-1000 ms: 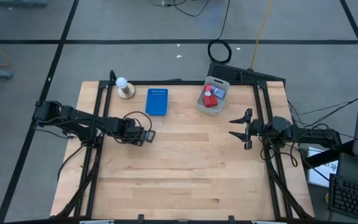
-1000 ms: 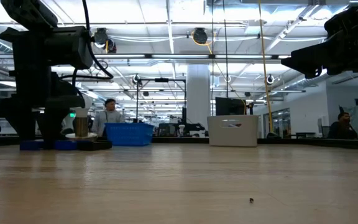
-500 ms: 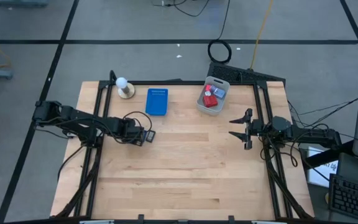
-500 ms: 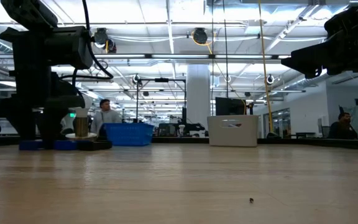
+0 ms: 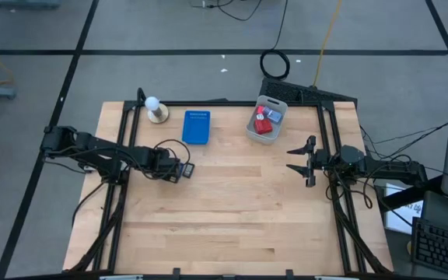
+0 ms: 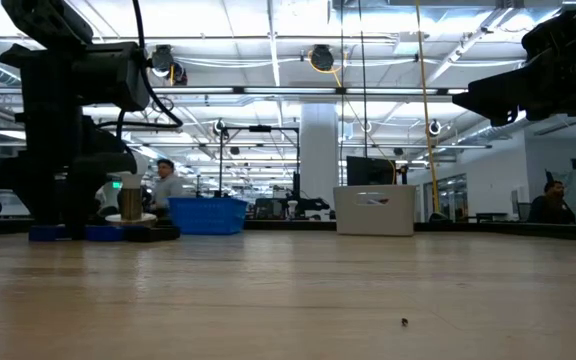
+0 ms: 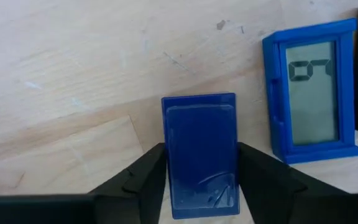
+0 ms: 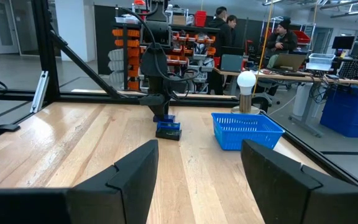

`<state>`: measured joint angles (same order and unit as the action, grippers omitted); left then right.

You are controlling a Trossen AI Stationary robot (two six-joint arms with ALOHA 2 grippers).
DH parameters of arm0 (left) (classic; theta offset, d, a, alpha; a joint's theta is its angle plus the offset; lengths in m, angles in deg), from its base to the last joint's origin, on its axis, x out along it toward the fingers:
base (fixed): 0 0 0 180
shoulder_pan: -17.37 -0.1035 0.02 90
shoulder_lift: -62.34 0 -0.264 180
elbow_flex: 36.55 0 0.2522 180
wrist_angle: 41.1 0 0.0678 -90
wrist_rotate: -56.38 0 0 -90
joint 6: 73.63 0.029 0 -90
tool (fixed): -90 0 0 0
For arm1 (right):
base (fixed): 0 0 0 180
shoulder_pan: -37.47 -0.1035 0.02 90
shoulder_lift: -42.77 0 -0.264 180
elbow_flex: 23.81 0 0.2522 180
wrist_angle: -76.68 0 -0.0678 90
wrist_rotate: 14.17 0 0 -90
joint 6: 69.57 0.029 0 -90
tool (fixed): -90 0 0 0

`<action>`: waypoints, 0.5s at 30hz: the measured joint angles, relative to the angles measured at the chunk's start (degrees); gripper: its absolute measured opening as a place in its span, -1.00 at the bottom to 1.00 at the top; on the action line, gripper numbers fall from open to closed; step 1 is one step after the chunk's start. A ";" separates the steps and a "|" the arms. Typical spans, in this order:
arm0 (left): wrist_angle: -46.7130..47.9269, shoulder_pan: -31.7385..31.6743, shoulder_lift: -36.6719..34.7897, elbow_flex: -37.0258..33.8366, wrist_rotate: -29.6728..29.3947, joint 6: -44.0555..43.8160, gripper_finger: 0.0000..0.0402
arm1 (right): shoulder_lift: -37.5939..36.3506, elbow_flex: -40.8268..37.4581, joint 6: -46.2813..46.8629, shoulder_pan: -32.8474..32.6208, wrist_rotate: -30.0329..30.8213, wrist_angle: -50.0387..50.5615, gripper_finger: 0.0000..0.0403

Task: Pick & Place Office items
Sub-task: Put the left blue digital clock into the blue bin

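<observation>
Overhead, table-level, two wrist views

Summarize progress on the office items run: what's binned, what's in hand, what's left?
Done: the grey bin at the table's far side already holds red pieces and a bluish one. In hand: the left gripper has its fingers against both sides of a blue rectangle, not yet lifted off the table. Left: the blue display unit beside it. The right gripper waits open at the right edge.
</observation>
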<state>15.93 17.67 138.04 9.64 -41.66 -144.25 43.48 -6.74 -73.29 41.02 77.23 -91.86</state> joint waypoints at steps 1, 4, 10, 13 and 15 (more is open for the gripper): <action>0.00 0.00 0.00 0.00 0.10 0.04 -0.03 | 0.00 -0.02 0.00 -0.01 0.02 0.02 0.10; 0.02 0.02 0.02 0.00 0.12 0.06 0.00 | 0.00 -0.01 0.00 -0.02 -0.01 0.01 0.10; 0.01 0.02 0.02 0.02 0.08 0.05 -0.19 | 0.00 -0.01 0.00 0.00 0.01 0.00 0.10; 0.00 0.02 0.02 0.04 0.08 0.04 -0.23 | 0.00 0.00 0.00 0.00 0.01 0.01 0.10; 0.00 0.02 0.02 0.04 0.18 0.01 -0.23 | 0.00 -0.02 0.00 0.00 0.01 0.01 0.10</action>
<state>15.93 17.69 138.06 9.68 -41.48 -144.24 43.48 -6.76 -73.29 41.02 77.24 -91.85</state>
